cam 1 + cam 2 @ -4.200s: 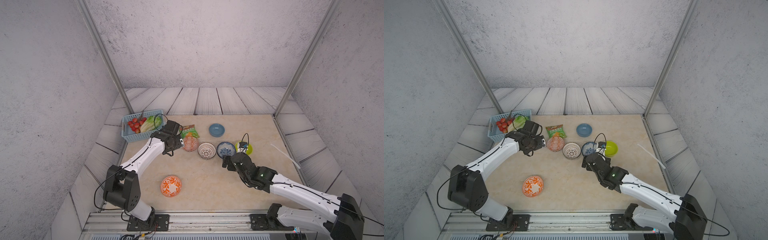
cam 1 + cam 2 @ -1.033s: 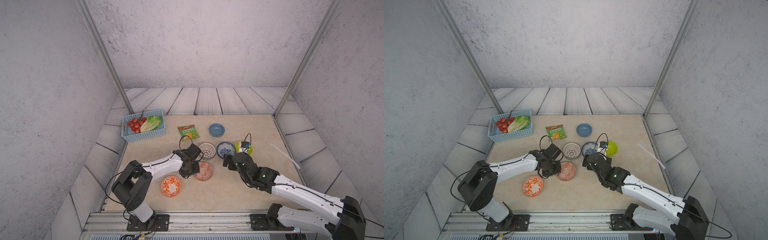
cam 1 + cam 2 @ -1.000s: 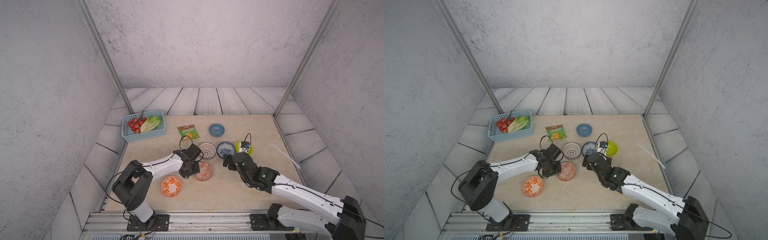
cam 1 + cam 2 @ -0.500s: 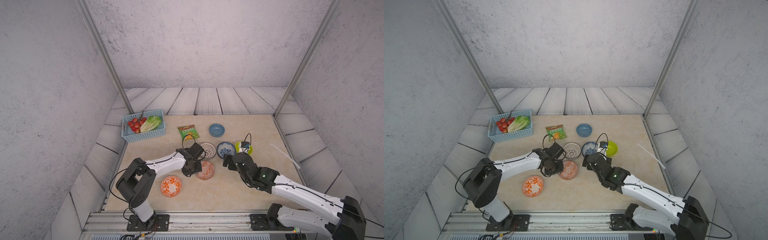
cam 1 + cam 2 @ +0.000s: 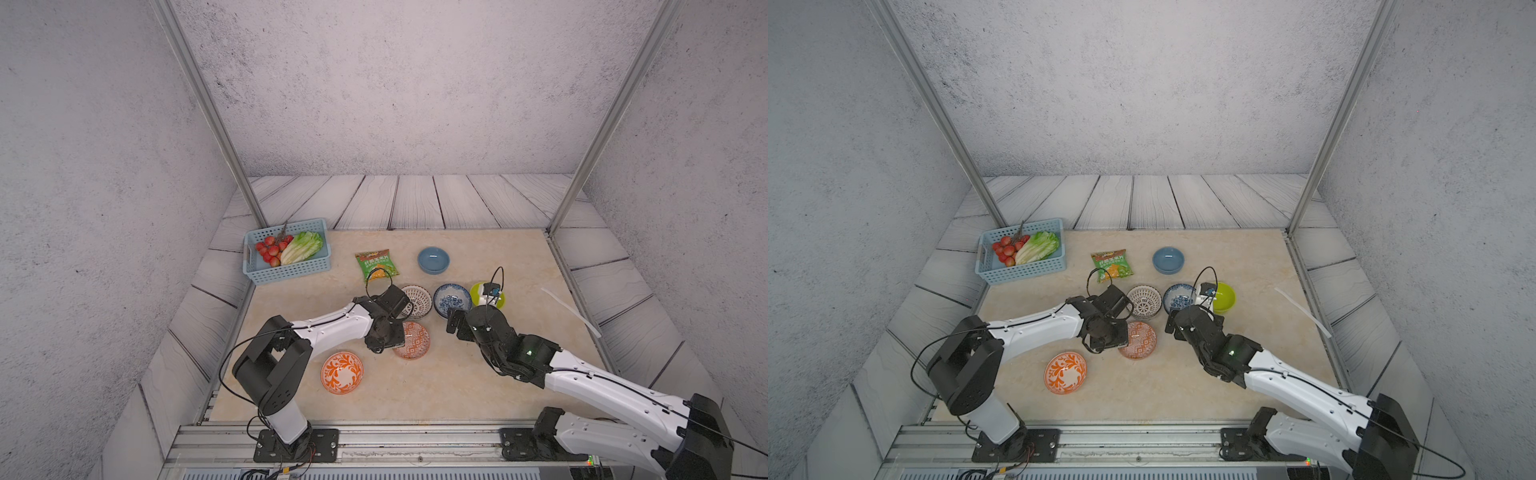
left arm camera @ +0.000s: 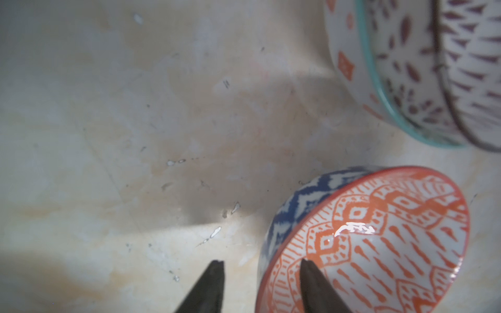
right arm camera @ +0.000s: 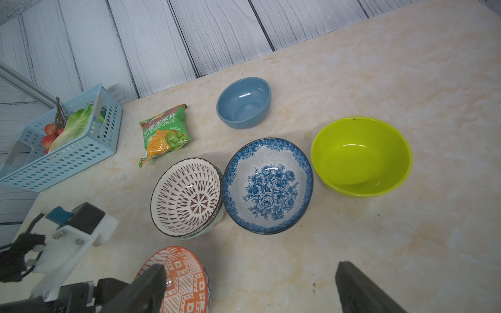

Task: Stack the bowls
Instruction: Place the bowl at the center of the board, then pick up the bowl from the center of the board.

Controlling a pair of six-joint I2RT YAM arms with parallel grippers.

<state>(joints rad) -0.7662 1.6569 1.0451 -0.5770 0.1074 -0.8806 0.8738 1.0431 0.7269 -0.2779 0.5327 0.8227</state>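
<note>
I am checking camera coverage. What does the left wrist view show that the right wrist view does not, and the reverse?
Only left wrist: the left end effector's open jaw tips astride the rim of the orange geometric ceramic bowl. Only right wrist: the plain lime-green bowl, slate-blue bowl, blue-floral bowl, green snack bag and blue plastic mesh basket. Both: the left end effector, that orange bowl and the dark-lattice white bowl.

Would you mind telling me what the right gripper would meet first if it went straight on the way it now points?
Probably the blue-floral bowl, lying straight ahead of the right gripper; depth is unclear.
</note>
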